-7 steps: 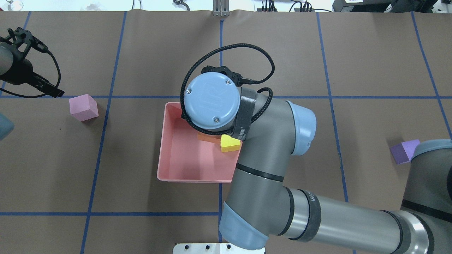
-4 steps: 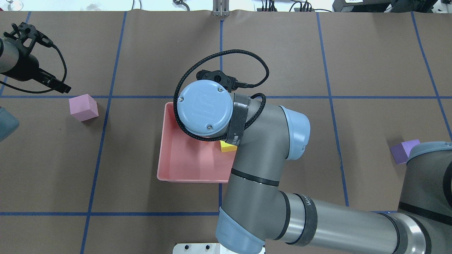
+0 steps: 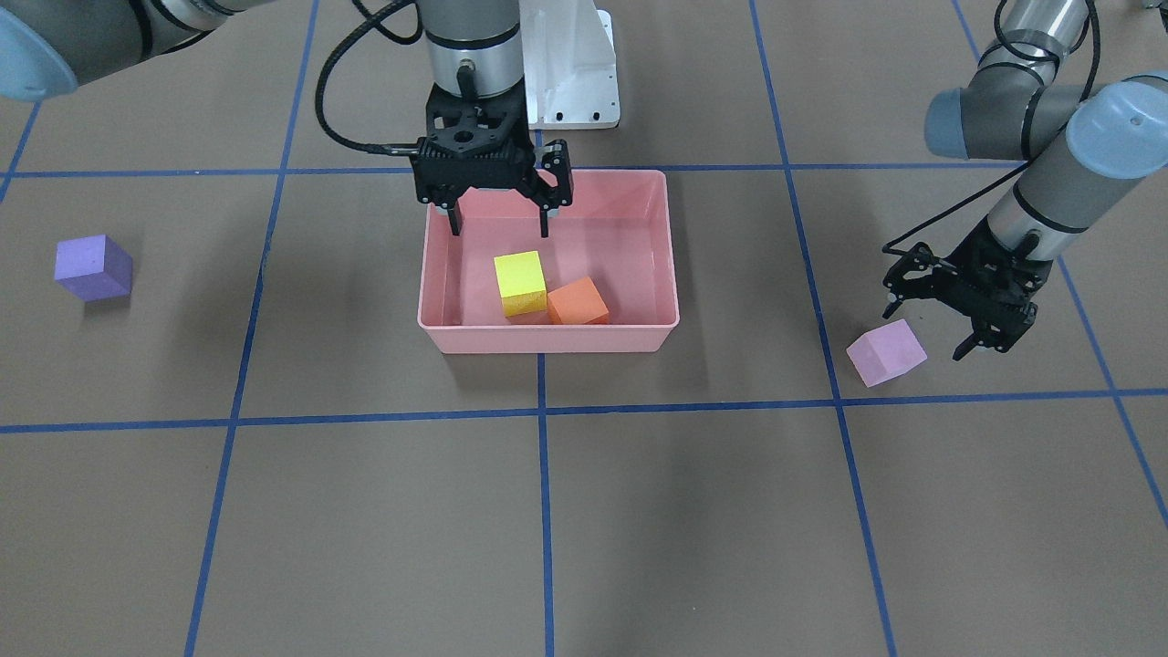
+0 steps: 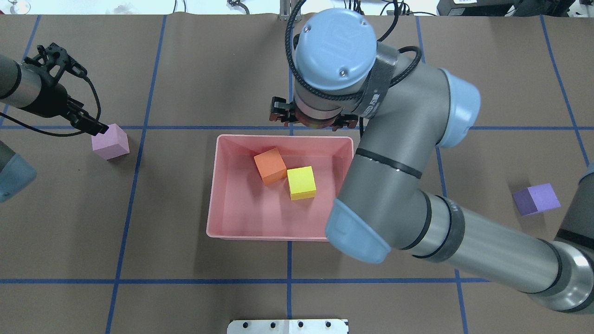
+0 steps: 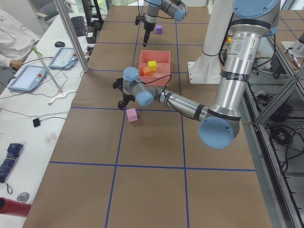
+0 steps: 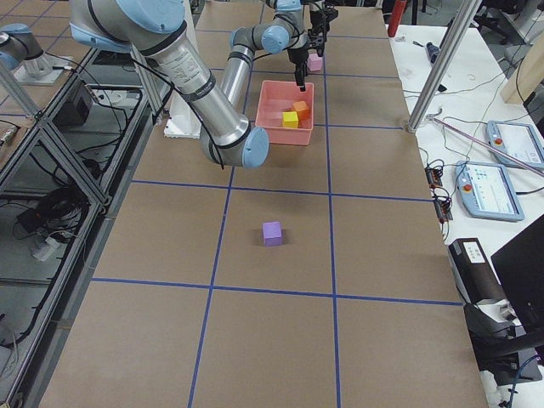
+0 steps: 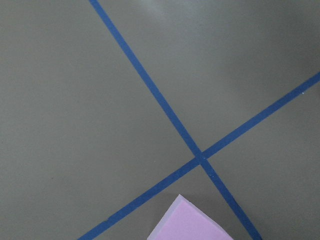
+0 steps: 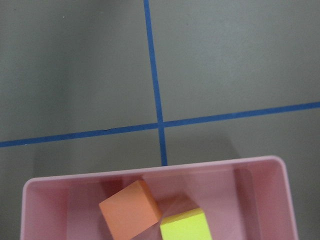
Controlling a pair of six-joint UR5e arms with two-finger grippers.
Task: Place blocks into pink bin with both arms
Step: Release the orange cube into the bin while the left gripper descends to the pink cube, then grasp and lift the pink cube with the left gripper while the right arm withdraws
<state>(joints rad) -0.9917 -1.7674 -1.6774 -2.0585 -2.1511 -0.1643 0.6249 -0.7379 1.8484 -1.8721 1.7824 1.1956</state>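
Observation:
The pink bin (image 3: 547,338) stands mid-table and holds the yellow block (image 3: 520,283) and the orange block (image 3: 577,303) side by side; they also show in the overhead view, yellow (image 4: 301,182) and orange (image 4: 270,165). My right gripper (image 3: 499,228) is open and empty, raised above the bin. The pale pink block (image 3: 885,351) lies on the table on my left. My left gripper (image 3: 923,321) is open, well above its far edge; the block just shows in the left wrist view (image 7: 192,222). The purple block (image 4: 536,198) lies alone far right.
The white metal base (image 3: 570,73) stands at the robot's edge of the table behind the bin. Blue tape lines (image 4: 134,185) grid the brown table cover. My right arm's elbow (image 4: 357,232) overhangs the bin's right corner in the overhead view.
My right arm has lifted and swung to the bin's far side, uncovering the orange and yellow blocks in the bin. My left gripper has moved right, up to the pink block.

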